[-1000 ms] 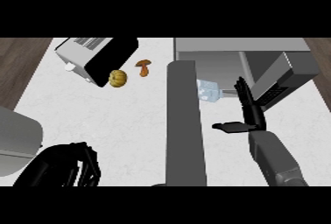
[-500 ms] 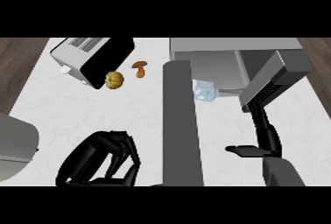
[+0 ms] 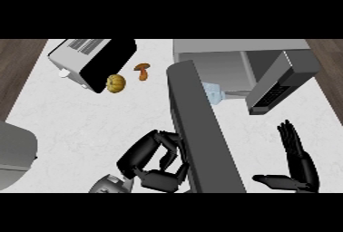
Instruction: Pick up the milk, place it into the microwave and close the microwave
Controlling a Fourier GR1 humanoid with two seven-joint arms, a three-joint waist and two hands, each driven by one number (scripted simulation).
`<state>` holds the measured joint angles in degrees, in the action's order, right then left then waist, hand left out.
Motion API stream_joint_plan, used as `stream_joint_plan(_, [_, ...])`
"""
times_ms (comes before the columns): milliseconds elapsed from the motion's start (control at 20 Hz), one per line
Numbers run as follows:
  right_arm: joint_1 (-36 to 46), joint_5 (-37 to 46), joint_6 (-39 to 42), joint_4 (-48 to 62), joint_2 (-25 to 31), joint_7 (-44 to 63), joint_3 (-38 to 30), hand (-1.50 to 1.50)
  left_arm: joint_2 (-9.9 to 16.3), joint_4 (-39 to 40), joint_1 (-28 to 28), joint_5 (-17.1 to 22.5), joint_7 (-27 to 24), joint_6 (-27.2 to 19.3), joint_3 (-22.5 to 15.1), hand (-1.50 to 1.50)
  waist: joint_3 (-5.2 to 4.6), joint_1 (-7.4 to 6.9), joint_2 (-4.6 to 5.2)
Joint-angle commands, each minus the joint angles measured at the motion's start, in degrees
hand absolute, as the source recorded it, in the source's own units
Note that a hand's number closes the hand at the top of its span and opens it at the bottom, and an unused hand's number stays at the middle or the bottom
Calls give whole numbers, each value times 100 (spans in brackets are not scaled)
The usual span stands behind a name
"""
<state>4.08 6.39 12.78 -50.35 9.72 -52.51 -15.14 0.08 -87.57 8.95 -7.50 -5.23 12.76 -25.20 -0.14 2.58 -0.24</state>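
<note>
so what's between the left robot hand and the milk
In the head view, the open microwave door stands between them: the left robot hand is against its left side, and the milk sits beyond it, at the microwave's mouth.

A white, faintly marbled counter fills most of the view. Dark wood floor shows left of the counter and again at its far right. A grey rounded object sits at the counter's lower left edge.
</note>
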Motion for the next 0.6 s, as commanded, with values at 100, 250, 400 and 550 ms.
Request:
stream_joint_plan(100, [-933, -189, 593, -1456, 458, 128, 136, -150, -7, 1730, 778, 23, -562, -1046, -791, 150, -5, 78, 29])
stream_joint_plan(250, [-954, -430, 929, -1715, 345, 147, 312, -150, -7, 2461, 1100, 99, -1217, -1716, -1195, 150, 0, 29, 44])
stream_joint_plan(400, [-1160, -756, 1149, -2387, 389, 513, 402, -150, -6, 2879, 1282, 580, -1722, -2389, -1475, 150, -14, 199, 62])
stream_joint_plan(550, [-1115, -1132, 1385, -2741, 560, 704, 358, -150, -6, 3260, 1530, 1137, -2012, -2755, -1777, 150, -13, 253, 87])
